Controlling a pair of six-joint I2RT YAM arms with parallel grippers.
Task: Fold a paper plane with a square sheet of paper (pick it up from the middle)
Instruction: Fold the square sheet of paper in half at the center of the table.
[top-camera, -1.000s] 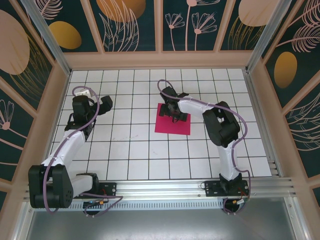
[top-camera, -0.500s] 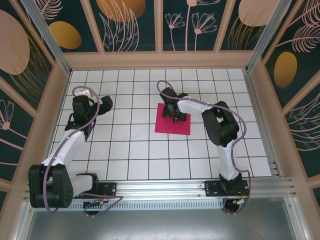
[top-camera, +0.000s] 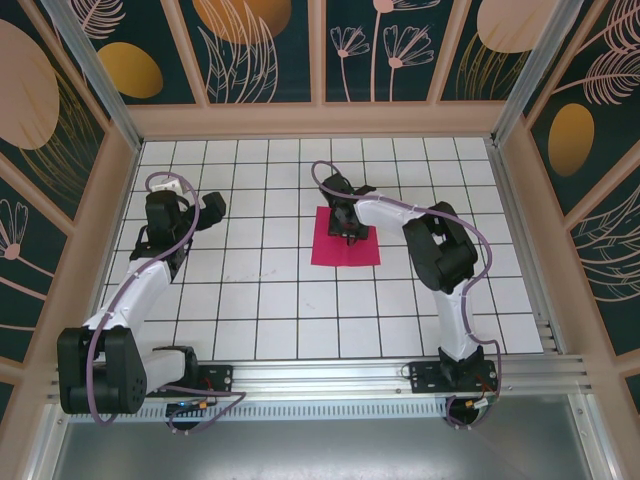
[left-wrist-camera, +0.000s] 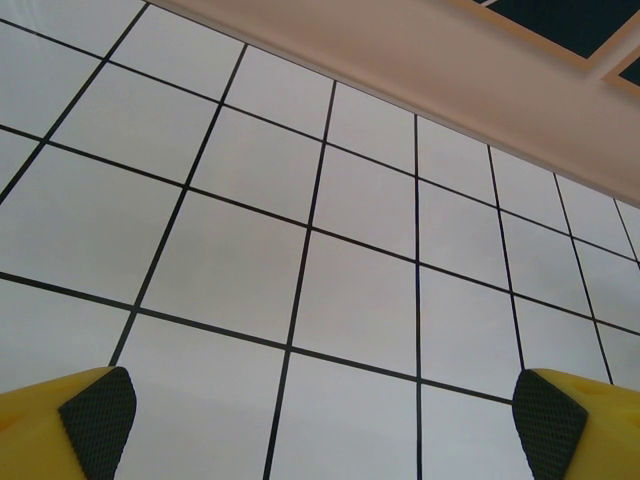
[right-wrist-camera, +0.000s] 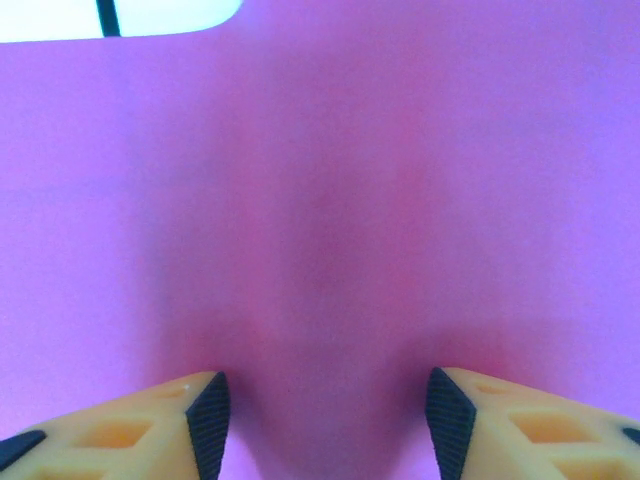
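Right jaws first: the black pads (right-wrist-camera: 207, 420) on the two yellow fingers stand partway apart, tips down on the square sheet of paper (right-wrist-camera: 320, 200). The pink between them is a blur with a darker band up the middle. Nipped or merely touched, I cannot tell. Up in the corner of the wrist view there's a sliver of white tile (right-wrist-camera: 150, 15) with one black line.

From above, the right arm (top-camera: 385, 212) reaches in over the far half of the sheet (top-camera: 340, 252) and hides that part. The near edge lies flat on the worktop (top-camera: 260, 300), just right of centre.

Over to the left jaws: released, wide apart, pads (left-wrist-camera: 98, 410) cut off at the bottom corners of the frame. Bare gridded tiles show between them, with a pale wall base (left-wrist-camera: 450, 70) beyond. The left arm (top-camera: 140, 285) sits well apart from the sheet, out on the left side.
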